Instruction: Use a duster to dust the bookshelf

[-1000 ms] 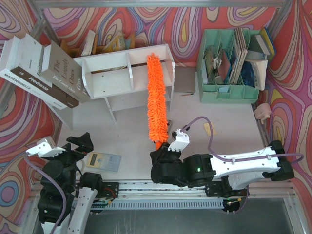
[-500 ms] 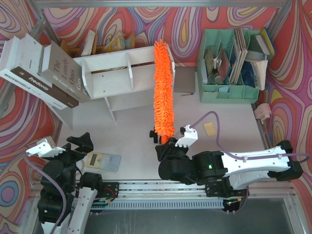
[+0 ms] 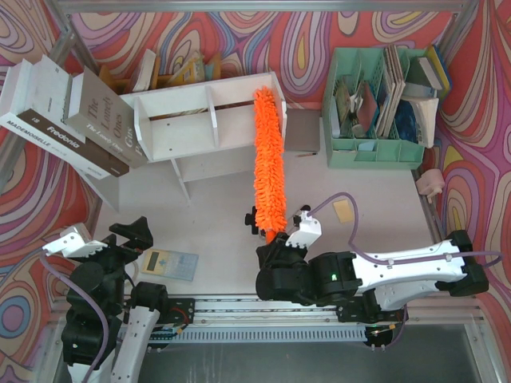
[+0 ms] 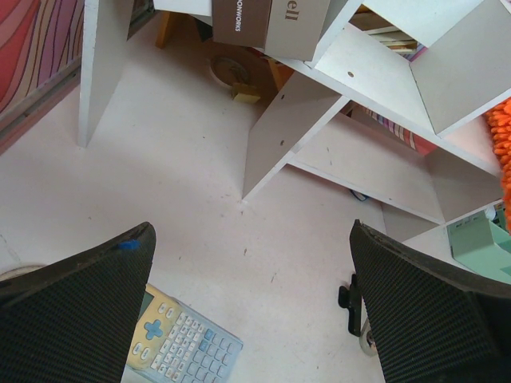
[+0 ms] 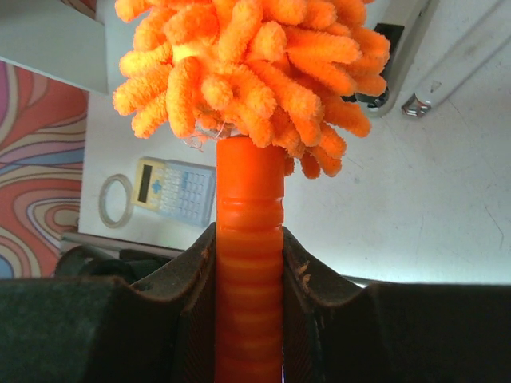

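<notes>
The right hand [image 5: 247, 243] is closed around the thin orange handle [image 5: 248, 231] of the duster [image 3: 269, 159], right at the handle's lower end. From there the fluffy orange head reaches away from the arms and lies over the right part of the bookshelf [image 3: 184, 128], its tip near the back edge, beside the right upright. The left hand [image 4: 251, 231] is wide open and holds nothing. It hangs over the worktop [image 3: 215, 231] near a calculator [image 3: 169, 263], well apart from the shelf.

I think the main risk is the grip. The duster is long and is held only at its end, so any drag of the fibres on the wood can act like a lever and turn the handle between the fingers, or pull it out.

A second risk is the shelf itself. It looks light, and large books [image 3: 72, 120] lean at its left side. A hard sideways stroke against an upright may push the whole unit and make the books slide.

A wide swing to the right could also hit the green organiser [image 3: 375, 152].
</notes>
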Robot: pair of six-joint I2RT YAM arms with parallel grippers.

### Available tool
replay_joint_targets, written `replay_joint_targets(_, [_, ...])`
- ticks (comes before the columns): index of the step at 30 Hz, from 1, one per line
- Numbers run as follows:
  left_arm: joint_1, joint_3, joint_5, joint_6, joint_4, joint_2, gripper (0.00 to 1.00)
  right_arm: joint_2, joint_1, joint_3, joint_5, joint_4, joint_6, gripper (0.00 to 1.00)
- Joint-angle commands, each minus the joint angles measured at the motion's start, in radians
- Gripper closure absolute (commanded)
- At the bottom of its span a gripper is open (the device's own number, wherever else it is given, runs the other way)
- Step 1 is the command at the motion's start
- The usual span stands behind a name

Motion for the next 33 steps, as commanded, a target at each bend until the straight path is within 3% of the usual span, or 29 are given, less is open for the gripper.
replay_joint_targets(1, [-0.008,-0.005,0.002,-0.005,0.005,0.002,0.01,0.008,-0.006,-0.021,0.027,-0.024,0.059,1.0])
replay_joint_targets(7, [-0.008,-0.005,0.003,-0.005,0.006,0.002,0.01,0.012,-0.007,0.031,0.059,-0.008,-0.027,1.0])
replay_joint_targets(12, [-0.008,-0.005,0.003,-0.005,0.006,0.002,0.01,-0.018,-0.006,0.046,0.073,0.149,-0.208,1.0])
replay_joint_targets(15, [-0.008,-0.005,0.002,-0.005,0.006,0.003,0.01,-0.018,-0.006,0.033,0.043,0.28,-0.313,1.0])
replay_joint_targets(23, [-0.008,-0.005,0.003,-0.005,0.007,0.004,0.01,0.109,-0.006,0.07,-0.088,0.382,-0.402,1.0])
replay_joint_targets(27, [-0.008,-0.005,0.002,-0.005,0.006,0.003,0.01,0.141,-0.007,0.072,-0.12,0.377,-0.389,1.0])
replay_joint_targets(33, [-0.008,-0.005,-0.002,-0.005,0.005,0.0,0.01,0.092,-0.01,-0.005,-0.091,0.256,-0.19,1.0])
